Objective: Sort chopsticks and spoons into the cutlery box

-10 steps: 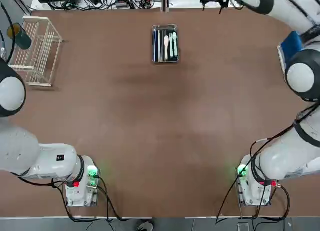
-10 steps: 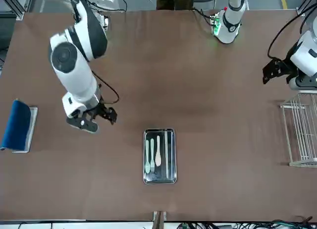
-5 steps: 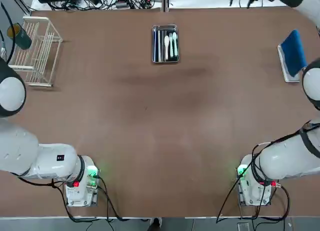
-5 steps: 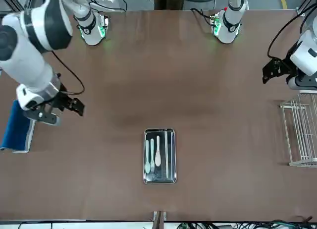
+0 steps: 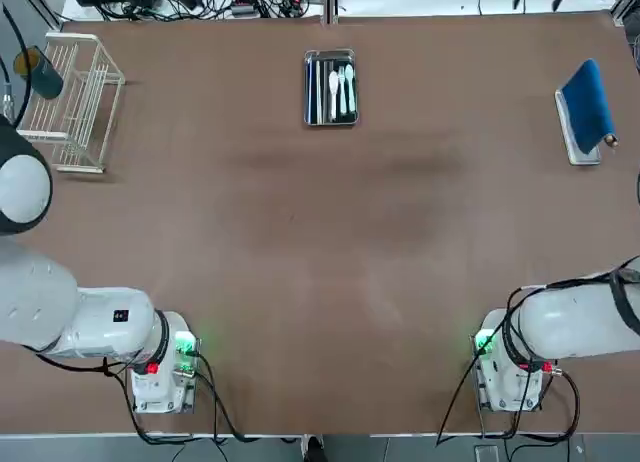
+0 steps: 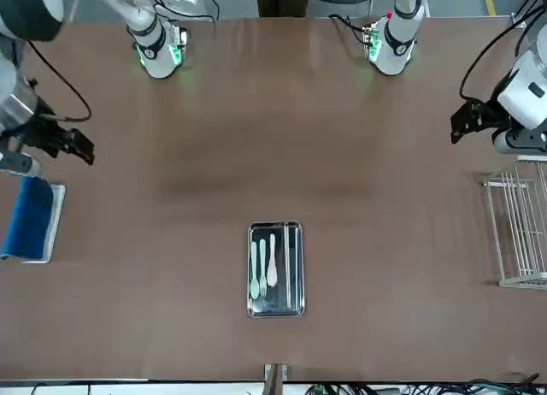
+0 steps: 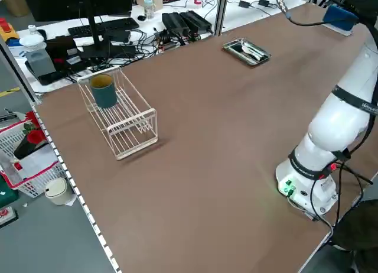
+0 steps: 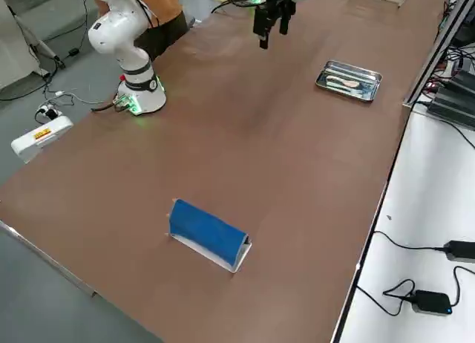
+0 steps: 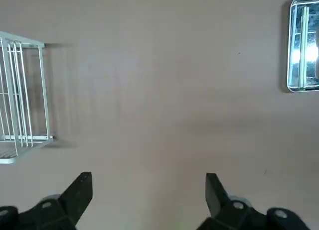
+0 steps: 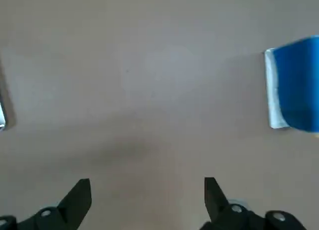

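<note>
My right hand (image 6: 61,144) is spread wide and holds nothing, hanging in the air above the desk (image 5: 320,262) near the blue-topped pad (image 6: 30,217). My left hand (image 6: 475,121) is spread just as wide and just as empty, raised beside the white wire rack (image 6: 519,232) (a teal cup (image 7: 104,91) sits in it). The cutlery box (image 5: 331,87) lies at the desk's far edge, midway across, with the spoons (image 5: 342,90) and the chopsticks (image 5: 320,89) lying lengthwise inside it, well apart from both hands.
</note>
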